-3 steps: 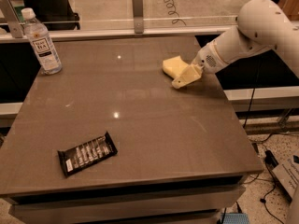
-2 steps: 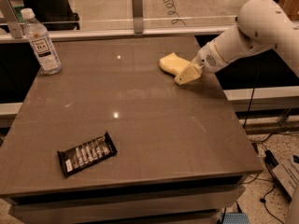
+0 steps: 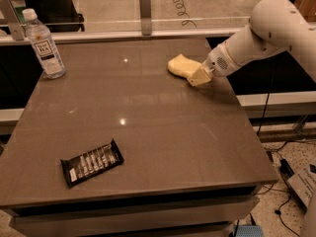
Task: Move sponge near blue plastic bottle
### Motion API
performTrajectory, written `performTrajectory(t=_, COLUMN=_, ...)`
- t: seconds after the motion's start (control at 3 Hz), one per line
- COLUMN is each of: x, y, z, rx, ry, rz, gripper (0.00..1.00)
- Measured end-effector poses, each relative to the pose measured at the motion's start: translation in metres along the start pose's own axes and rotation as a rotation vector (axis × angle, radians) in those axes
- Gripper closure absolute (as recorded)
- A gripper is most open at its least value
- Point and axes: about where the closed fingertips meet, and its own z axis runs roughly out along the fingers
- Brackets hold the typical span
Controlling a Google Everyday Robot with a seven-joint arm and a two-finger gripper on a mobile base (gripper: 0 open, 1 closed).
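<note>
The sponge point(image 3: 180, 64) is a pale yellow foam block lying on the grey table point(image 3: 148, 132), right of centre at the far side. My gripper point(image 3: 198, 76) reaches in from the right on a white arm and touches the sponge's right end, low over the tabletop. The blue plastic bottle point(image 3: 44, 46), clear with a white cap and white label, stands upright at the table's far left corner, well away from the sponge.
A black snack-bar wrapper point(image 3: 92, 162) lies near the table's front left. A low glass barrier with a grey post point(image 3: 144, 11) runs along the far edge. Cables lie on the floor at the right point(image 3: 286, 172).
The sponge has shifted slightly left and toward the far edge of the table. The bottle and wrapper have not moved.
</note>
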Motion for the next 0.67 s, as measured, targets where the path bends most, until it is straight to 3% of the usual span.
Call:
performTrajectory(t=0.33, x=0.000, y=0.000, z=0.000, rx=0.000, ry=0.000, rz=0.000, gripper=1.00)
performTrajectory(t=0.67, x=-0.051, y=0.010, z=0.003, rx=-0.027, ry=-0.036, rz=-0.072, gripper=1.00)
